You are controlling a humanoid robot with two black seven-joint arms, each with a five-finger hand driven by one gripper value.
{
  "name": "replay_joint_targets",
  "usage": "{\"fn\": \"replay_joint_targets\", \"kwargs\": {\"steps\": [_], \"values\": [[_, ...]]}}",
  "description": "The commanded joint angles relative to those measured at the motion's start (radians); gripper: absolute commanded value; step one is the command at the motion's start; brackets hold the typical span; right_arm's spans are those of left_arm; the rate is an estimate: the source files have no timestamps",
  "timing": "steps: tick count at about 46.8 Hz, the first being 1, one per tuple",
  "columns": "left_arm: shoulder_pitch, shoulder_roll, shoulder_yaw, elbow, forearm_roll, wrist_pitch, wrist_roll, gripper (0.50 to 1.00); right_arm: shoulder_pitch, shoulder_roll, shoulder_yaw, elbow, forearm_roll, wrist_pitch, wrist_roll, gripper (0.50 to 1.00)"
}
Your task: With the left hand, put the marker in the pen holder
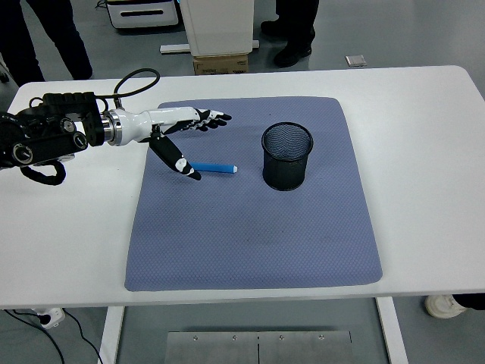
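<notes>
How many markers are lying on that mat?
1: a blue marker lies on the blue-grey mat, left of the black mesh pen holder, partly covered by the left hand.

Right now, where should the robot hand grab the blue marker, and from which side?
Probably mid-barrel, from above: the blue marker lies flat on the mat, roughly parallel to the table's near edge, and the left robot hand hovers open over its left end.
</notes>
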Motion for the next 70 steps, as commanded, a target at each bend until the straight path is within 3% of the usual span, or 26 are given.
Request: {"fn": "replay_joint_targets", "kwargs": {"steps": [1, 8, 19, 33, 42, 59, 70], "values": [[0.0, 0.005, 0.0, 0.002, -0.001, 0.006, -0.001, 1.0, 0.0, 0.0, 0.0, 0.0, 0.0, 0.0, 0.0, 1.0], [-0.002, 0.013, 0.025, 0.008, 0.037, 0.056, -0.001, 1.0, 0.0, 0.0, 0.0, 0.0, 0.0, 0.0, 0.0, 1.0], [0.007, -0.032, 0.083, 0.057, 0.088, 0.144, 0.002, 1.0, 0.0, 0.0, 0.0, 0.0, 0.0, 0.0, 0.0, 1.0], [0.024, -0.116, 0.101, 0.135, 0.09, 0.145, 0.005, 1.0, 0.0, 0.0, 0.0, 0.0, 0.0, 0.0, 0.0, 1.0], [0.035, -0.131, 0.123, 0.157, 0.111, 0.147, 0.007, 1.0, 0.0, 0.0, 0.0, 0.0, 0.0, 0.0, 0.0, 1.0], [0.082, -0.162, 0.144, 0.194, 0.113, 0.236, 0.007, 1.0, 0.0, 0.0, 0.0, 0.0, 0.0, 0.0, 0.0, 1.0], [0.081, -0.168, 0.143, 0.194, 0.113, 0.248, 0.007, 1.0, 0.0, 0.0, 0.0, 0.0, 0.0, 0.0, 0.0, 1.0]]}}
